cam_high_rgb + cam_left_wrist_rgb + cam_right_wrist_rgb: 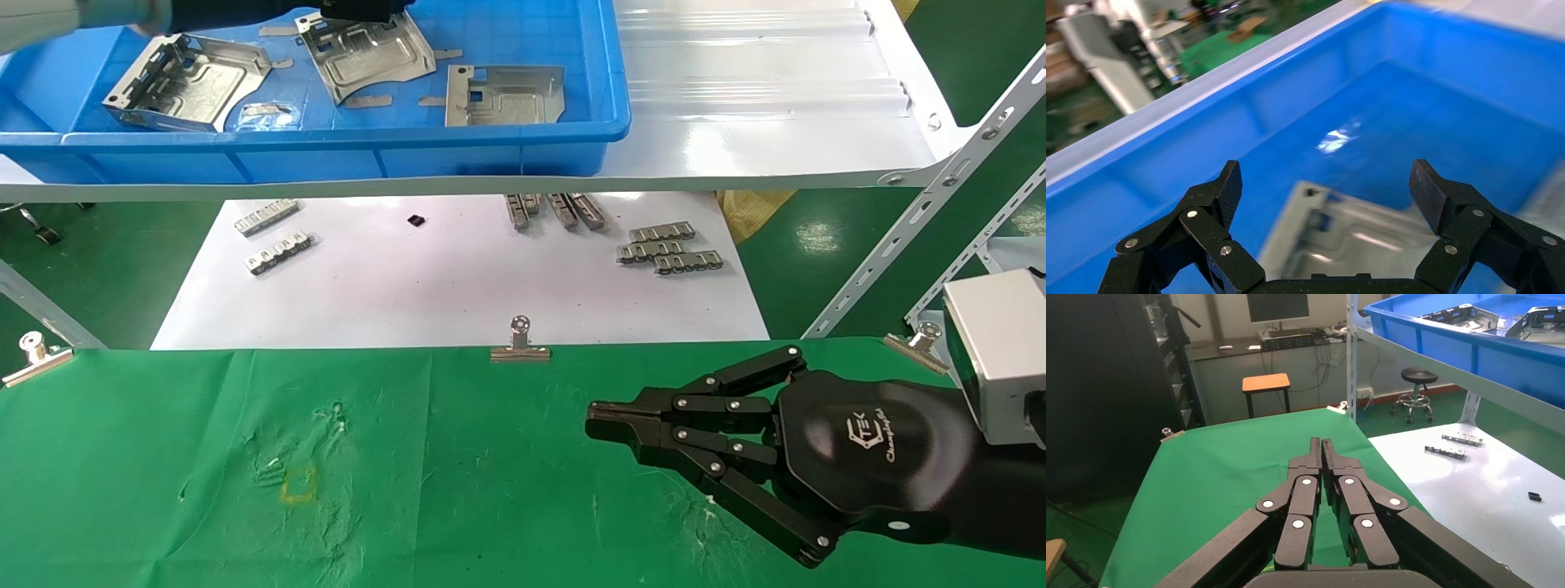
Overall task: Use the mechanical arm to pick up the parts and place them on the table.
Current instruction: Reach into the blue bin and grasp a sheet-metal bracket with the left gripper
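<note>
Three shiny stamped metal parts lie in a blue bin (343,155) on the white shelf: one at the left (184,82), one in the middle (368,55), one at the right (507,96). My left arm reaches in at the top of the head view, over the middle part. In the left wrist view my left gripper (1327,184) is open and empty, above a blurred part (1352,236) on the bin floor. My right gripper (601,429) is shut and empty, hovering over the green cloth table (409,490); it also shows in the right wrist view (1321,447).
Small ridged metal strips (670,249) lie on a white sheet (449,286) below the shelf. Silver binder clips (520,347) hold the cloth's far edge. A yellow square mark (298,483) sits on the cloth. Slanted white shelf struts (923,204) stand at the right.
</note>
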Controlling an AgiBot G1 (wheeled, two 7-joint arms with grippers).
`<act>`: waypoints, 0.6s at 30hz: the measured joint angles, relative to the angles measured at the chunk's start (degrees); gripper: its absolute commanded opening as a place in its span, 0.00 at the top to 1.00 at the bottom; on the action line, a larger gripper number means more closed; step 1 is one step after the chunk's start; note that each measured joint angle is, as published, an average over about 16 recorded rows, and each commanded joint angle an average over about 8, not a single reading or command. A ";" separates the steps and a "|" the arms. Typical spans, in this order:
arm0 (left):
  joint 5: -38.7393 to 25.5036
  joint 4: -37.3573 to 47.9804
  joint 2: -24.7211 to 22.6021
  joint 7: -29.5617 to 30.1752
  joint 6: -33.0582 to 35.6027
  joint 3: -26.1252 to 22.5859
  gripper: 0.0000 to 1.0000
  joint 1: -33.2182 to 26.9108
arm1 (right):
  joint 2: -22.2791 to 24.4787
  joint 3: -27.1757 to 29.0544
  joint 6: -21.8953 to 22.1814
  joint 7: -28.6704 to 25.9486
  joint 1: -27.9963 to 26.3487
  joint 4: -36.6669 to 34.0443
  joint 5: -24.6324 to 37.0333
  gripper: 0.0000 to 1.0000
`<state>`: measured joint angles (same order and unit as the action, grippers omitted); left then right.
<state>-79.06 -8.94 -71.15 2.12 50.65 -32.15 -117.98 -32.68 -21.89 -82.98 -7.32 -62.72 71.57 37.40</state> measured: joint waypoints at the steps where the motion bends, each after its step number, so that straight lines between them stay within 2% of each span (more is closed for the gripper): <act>1: -0.45 0.90 -0.54 -0.43 -1.33 -0.23 0.80 -0.30 | 0.00 0.00 0.00 0.00 0.00 0.00 0.00 0.00; 3: -1.28 2.45 -1.45 -1.23 -3.60 -0.68 1.00 -0.80 | 0.00 0.00 0.00 0.00 0.00 0.00 0.00 0.00; 10: -3.55 6.00 -3.19 -3.19 -8.03 -2.08 1.00 -1.99 | 0.00 0.00 0.00 0.00 0.00 0.00 0.00 0.00; 18: -4.94 8.21 -3.70 -3.30 -9.09 -3.02 1.00 -2.81 | 0.00 0.00 0.00 0.00 0.00 0.00 0.00 0.00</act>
<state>-84.00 -0.73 -74.85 -1.18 41.55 -35.17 -120.79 -32.68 -21.90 -82.98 -7.31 -62.72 71.57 37.40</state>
